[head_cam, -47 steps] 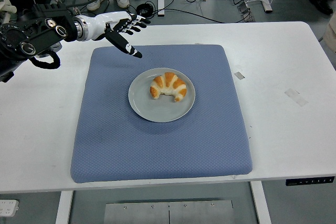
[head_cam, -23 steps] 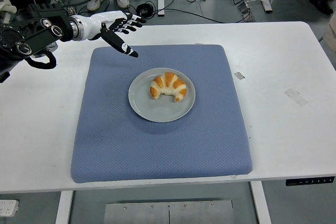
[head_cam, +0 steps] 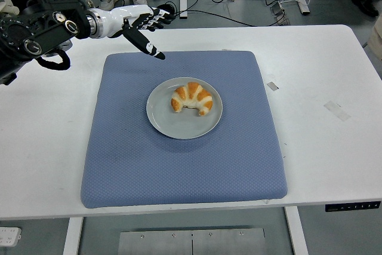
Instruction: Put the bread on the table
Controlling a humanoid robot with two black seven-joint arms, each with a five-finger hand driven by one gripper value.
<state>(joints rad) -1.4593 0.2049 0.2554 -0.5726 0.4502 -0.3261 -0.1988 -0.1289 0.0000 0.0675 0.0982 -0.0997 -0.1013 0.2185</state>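
One bread on plate | left hand empty, fingers spread

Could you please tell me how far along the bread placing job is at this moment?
Nothing is done yet: the bread lies on the grey plate on the blue mat. The left hand hovers open above the mat's far left corner, holding nothing. Reaching, grasping and placing on the table remain.

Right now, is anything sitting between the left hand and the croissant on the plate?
Nothing visible does. The left hand hovers open over the far left corner of the blue mat, and only bare mat lies between it and the croissant on the grey plate.
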